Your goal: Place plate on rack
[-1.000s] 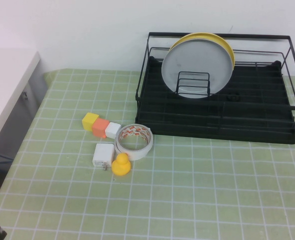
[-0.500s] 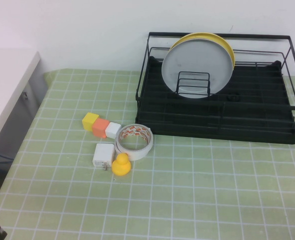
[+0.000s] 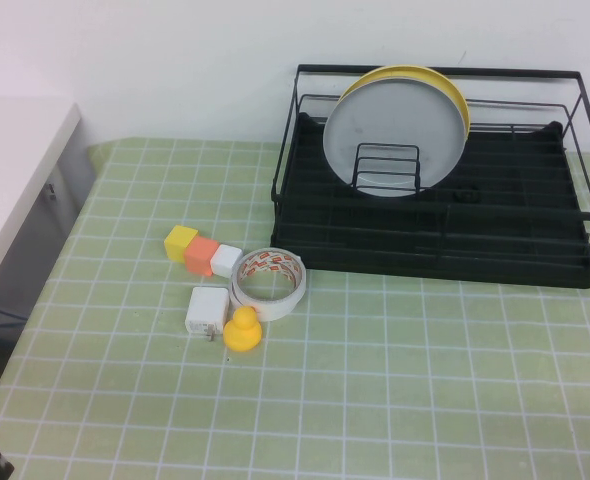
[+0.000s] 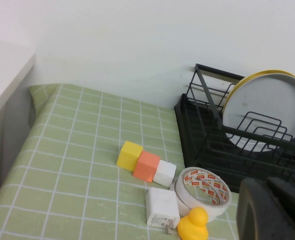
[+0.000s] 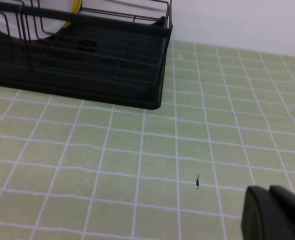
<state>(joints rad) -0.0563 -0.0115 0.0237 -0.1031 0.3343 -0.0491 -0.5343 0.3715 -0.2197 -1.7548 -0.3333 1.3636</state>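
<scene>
High view: the plate stands upright on edge in the rack, left-rear section, leaning against a yellow plate just behind it, a low wire divider across its front. Neither gripper body shows in this view apart from a small dark piece at the lower left corner. The left wrist view adds the left gripper, a dark mass near the table edge, well apart from the rack; fingers look closed together, empty, touching nothing. The right wrist view adds the right gripper, above bare green grid cloth off the rack's right front corner; fingers also together, empty. Clutter on the cloth left of the rack: 3 blocks in a row, yellow, orange, white, then a tape roll, a white charger, a yellow duck.
</scene>
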